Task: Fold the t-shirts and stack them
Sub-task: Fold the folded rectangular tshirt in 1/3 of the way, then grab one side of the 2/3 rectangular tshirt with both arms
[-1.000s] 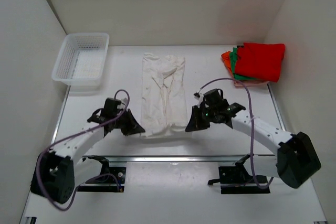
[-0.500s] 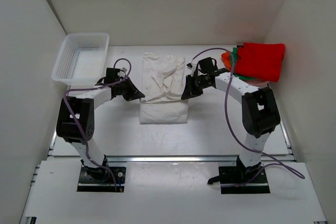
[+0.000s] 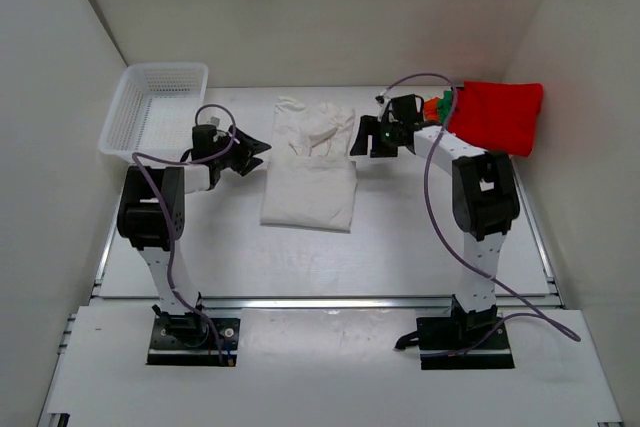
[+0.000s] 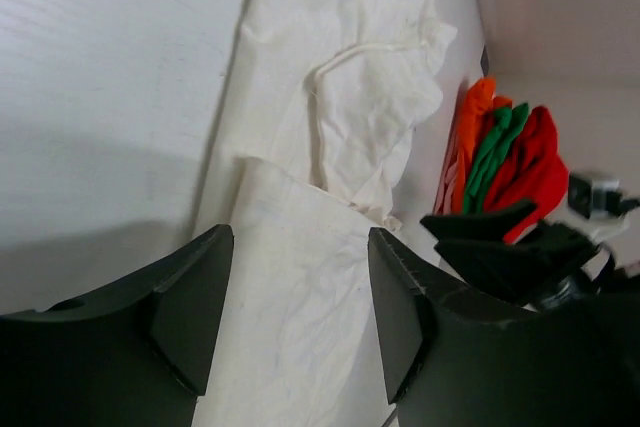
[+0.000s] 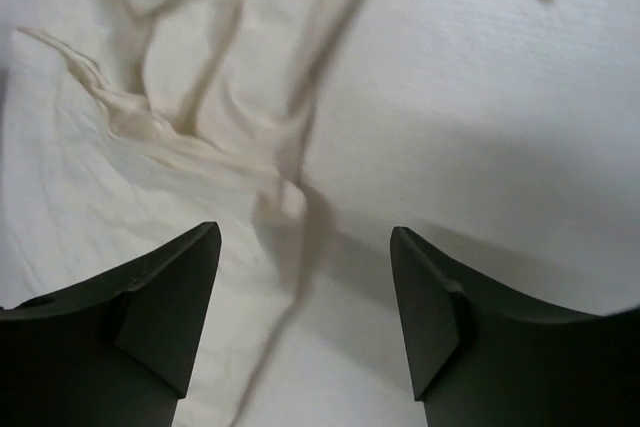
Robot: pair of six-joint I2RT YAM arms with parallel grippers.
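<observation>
White walls close in on three sides of a pale table [image 3: 400,237]. Both arms reach far across it, upper links standing tall over their bases and forearms turned inward. From above, the left gripper [image 3: 254,151] sits just off the left edge of the white t-shirt [image 3: 308,172] and the right gripper [image 3: 361,137] just off its right edge. The shirt lies flat between them with its near half doubled over. Only this view takes in the mesh basket [image 3: 155,112], on the left gripper's outer side near the wall.

The left wrist camera shows its fingers [image 4: 190,297] spread and released, with cloth lying below them. Across the shirt it also sees the red, green and orange shirts [image 4: 505,162] piled behind the right gripper. The right wrist camera shows its jaws parted too, gripping nothing, over a rumpled edge of the shirt. The broadest bare table lies on the near side of both grippers, and the far wall stands close beyond the shirt.
</observation>
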